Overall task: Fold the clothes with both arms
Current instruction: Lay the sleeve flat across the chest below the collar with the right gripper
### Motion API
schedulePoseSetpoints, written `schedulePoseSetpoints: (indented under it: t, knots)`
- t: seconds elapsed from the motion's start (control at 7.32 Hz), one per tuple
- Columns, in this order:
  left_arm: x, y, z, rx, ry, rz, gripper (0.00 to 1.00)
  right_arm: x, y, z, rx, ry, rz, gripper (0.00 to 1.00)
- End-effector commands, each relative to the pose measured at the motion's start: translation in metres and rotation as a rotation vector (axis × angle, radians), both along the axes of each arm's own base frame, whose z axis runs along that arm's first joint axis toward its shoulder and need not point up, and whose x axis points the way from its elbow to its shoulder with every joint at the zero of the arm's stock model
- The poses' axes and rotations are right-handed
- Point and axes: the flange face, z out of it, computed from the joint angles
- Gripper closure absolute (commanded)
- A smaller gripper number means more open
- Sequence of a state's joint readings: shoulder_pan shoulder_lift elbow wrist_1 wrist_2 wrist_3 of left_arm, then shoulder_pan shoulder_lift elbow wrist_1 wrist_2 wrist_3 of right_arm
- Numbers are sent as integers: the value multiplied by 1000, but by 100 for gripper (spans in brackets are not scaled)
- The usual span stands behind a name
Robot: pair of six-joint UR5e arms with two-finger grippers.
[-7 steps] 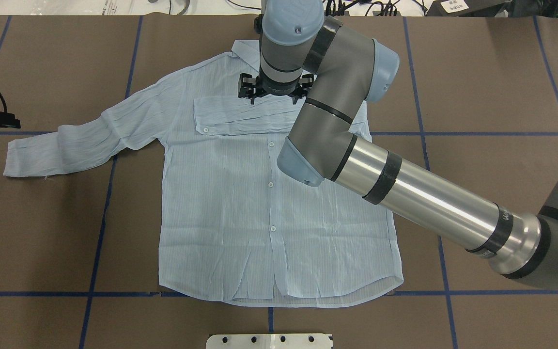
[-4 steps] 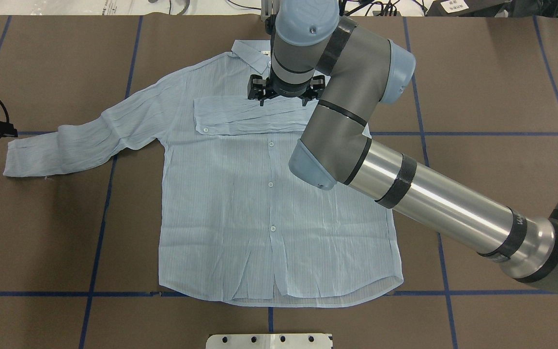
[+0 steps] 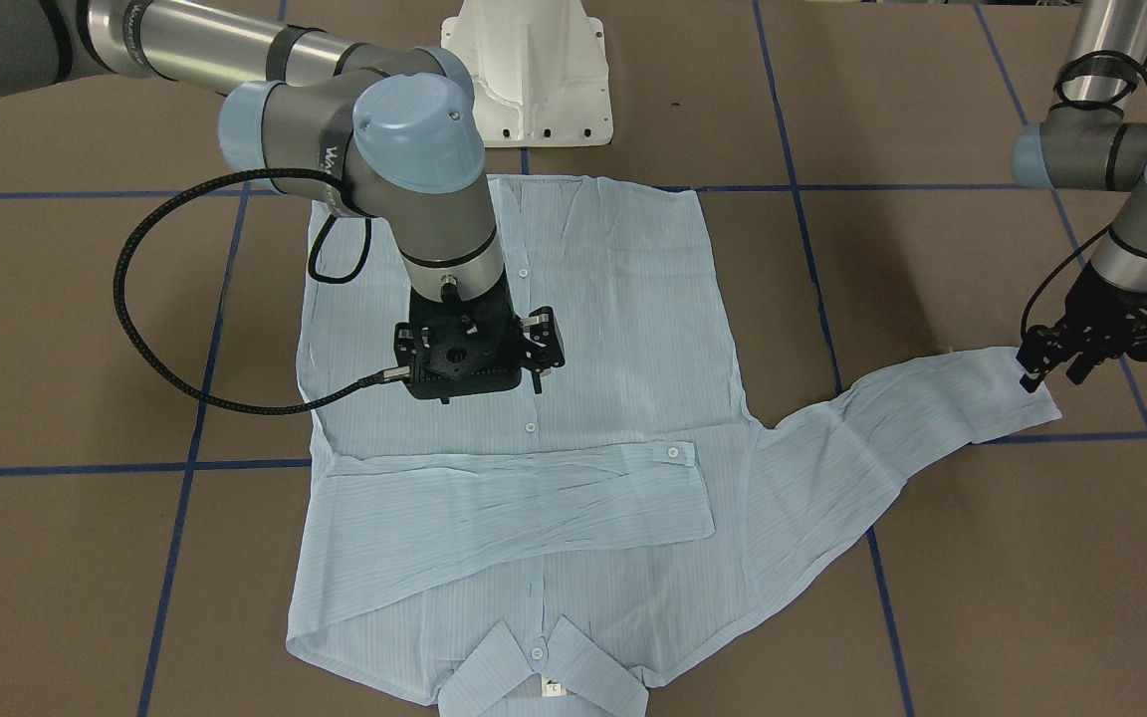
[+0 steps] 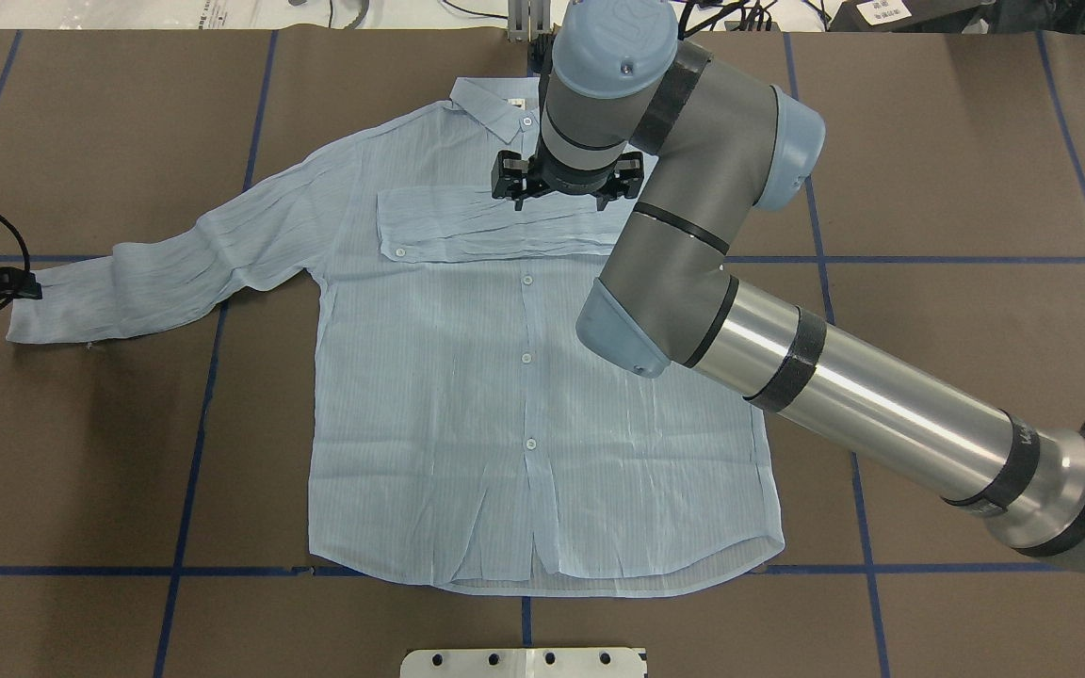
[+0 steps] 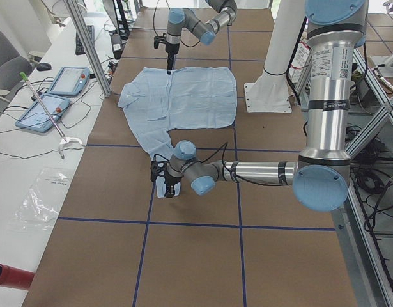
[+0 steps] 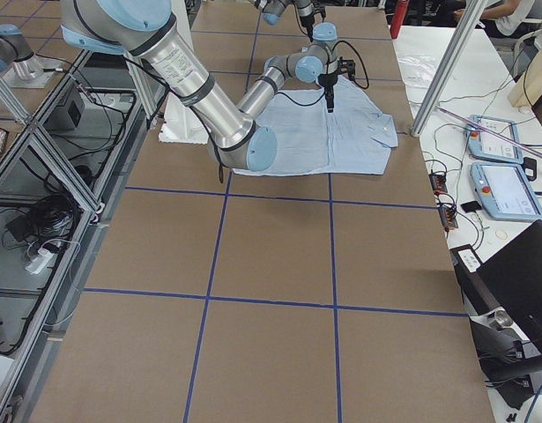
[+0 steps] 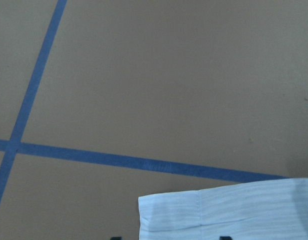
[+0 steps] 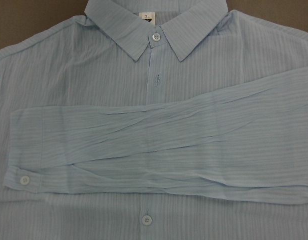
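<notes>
As the front view opens, the thin pale-blue striped button-up shirt (image 3: 613,329) lies flat mid-frame on the brown paper-covered worktop (image 3: 932,119), with one folded sleeve (image 3: 514,508) across the chest. The right gripper (image 3: 479,370) hovers above the placket. At far right, the left gripper (image 3: 1053,366) sits at the outstretched sleeve's cuff (image 3: 1007,393). Overhead, the right jaws look spread and empty. In the left wrist view the cuff is at the bottom edge, jaws spread either side, nothing pinched yet. This looks like the second sleeve fold. Next: close on that cuff and carry it across.
</notes>
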State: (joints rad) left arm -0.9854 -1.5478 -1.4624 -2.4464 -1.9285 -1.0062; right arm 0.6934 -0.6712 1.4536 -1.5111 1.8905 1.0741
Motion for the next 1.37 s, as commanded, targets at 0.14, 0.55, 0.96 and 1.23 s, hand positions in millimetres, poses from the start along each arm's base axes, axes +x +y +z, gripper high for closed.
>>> schedulePoseSetpoints:
  t: [0.14, 0.55, 0.96, 1.23]
  knots:
    - [0, 7, 7, -11, -11, 2, 43, 0, 1, -1, 2, -2, 1, 0]
    - [1, 8, 9, -8, -23, -2, 43, -1, 1, 1, 2, 0, 2, 0]
    - [6, 9, 9, -8, -23, 7, 43, 0, 1, 7, -2, 5, 2, 0]
    - [7, 10, 10, -10, -24, 10, 43, 0, 1, 11, -5, 8, 2, 0]
